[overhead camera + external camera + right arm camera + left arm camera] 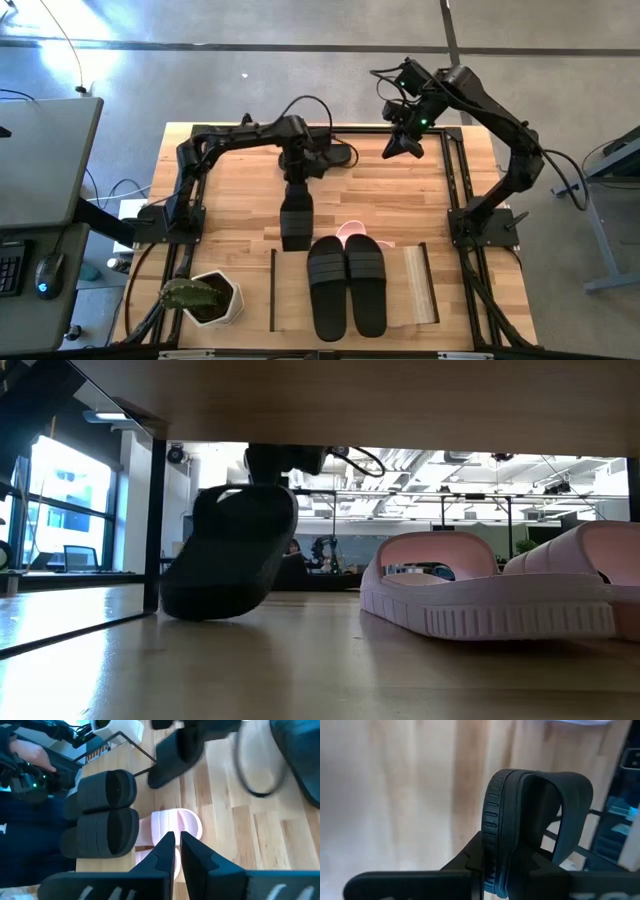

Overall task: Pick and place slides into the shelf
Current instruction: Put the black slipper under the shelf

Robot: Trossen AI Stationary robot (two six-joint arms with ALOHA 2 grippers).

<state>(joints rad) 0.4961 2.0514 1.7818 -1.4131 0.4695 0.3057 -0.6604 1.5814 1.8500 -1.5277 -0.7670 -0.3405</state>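
My left gripper (297, 178) is shut on a black slide (295, 218), which slants down toward the shelf (421, 290). In the low view the slide (230, 555) hangs tilted beside the shelf's left upright board (152, 520), with its low end at the tabletop. A pair of black slides (347, 285) lies on the shelf's top panel. Pink-and-white slides (490, 590) rest on their soles under it. Another black slide (338, 155) lies on the table's far part. My right gripper (398, 150) hovers shut and empty over the far right. My left gripper pinches the black slide at its far, upper end (492, 865), with the ribbed sole edge between the two fingers. The fingers come slanting down from the far side, along the slide. The slide sits on edge and tilted, its strap (572, 805) to one side. I cannot tell whether its low end (200, 608) touches the table.
A white pot with a cactus (210, 298) stands at the near left, beside the shelf's left board (272, 290). Black frame rails (452, 170) run along the table's right side. Bare wood lies between the held slide and the left arm's base.
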